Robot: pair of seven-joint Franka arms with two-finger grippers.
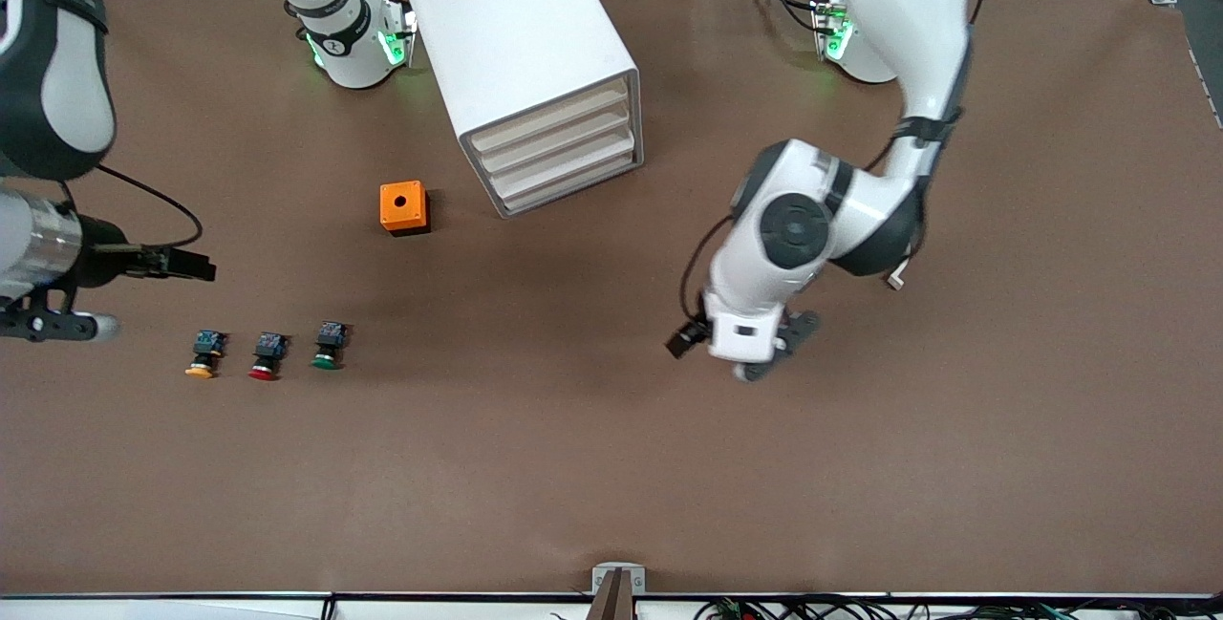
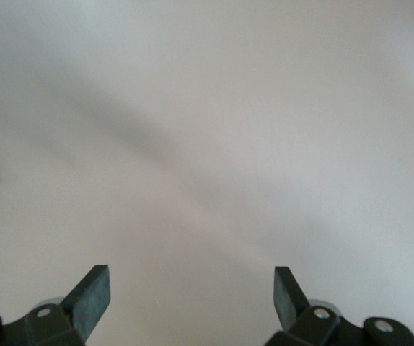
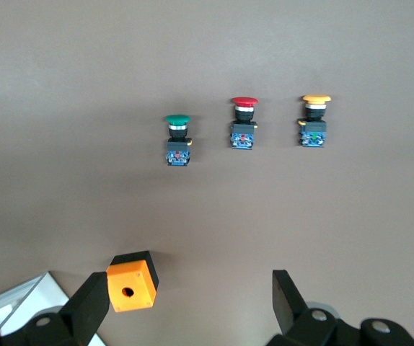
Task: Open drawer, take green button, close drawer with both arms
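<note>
Lying well in from table edge (image 1: 860, 505), green button (image 1: 327, 350), both jaws wide, left gripper (image 2: 191, 295) over bare tabletop

On my table I count three push buttons, namely one green button (image 1: 328, 348), one red button (image 1: 267, 356) and one yellow button (image 1: 203, 354), one orange box (image 1: 402, 207) and one white cabinet (image 1: 524, 66) with three drawers.

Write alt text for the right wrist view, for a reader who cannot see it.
Three push buttons lie in a row on the brown table, green-capped button, then red-capped button, then yellow-capped button. The open right gripper frames an orange box with a round hole, beside a corner of the white cabinet.
</note>
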